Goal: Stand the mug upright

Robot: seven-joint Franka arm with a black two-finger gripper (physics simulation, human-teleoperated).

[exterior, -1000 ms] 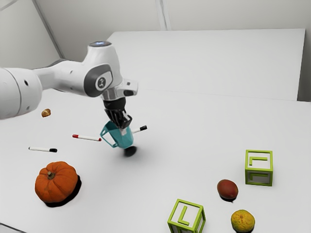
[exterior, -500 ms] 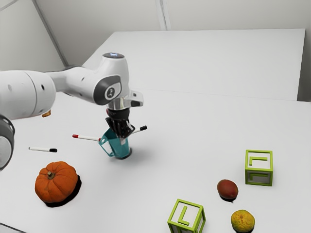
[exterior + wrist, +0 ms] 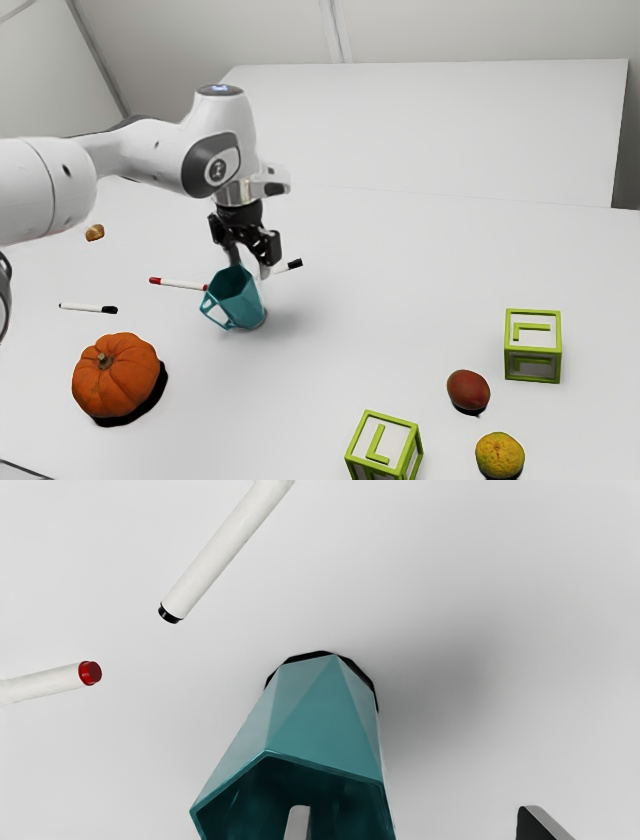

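Mug (image 3: pixel 243 300), teal, faceted, stood mouth-up on the white surface (image 3: pixel 400 290); black two-finger hand (image 3: pixel 250 267) was open, one fingertip (image 3: pixel 297 824) at the mouth.

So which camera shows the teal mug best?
The exterior view: it shows nearly all of the mug, handle included. The wrist view gives its open mouth and faceted side from above.

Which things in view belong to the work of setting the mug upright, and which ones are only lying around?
Part of the job:
teal mug
hand, open at its rim

Just lying about:
orange pumpkin
two green-edged blocks
red-capped marker
two black-capped markers
reddish fruit
yellow-green fruit
small brown object
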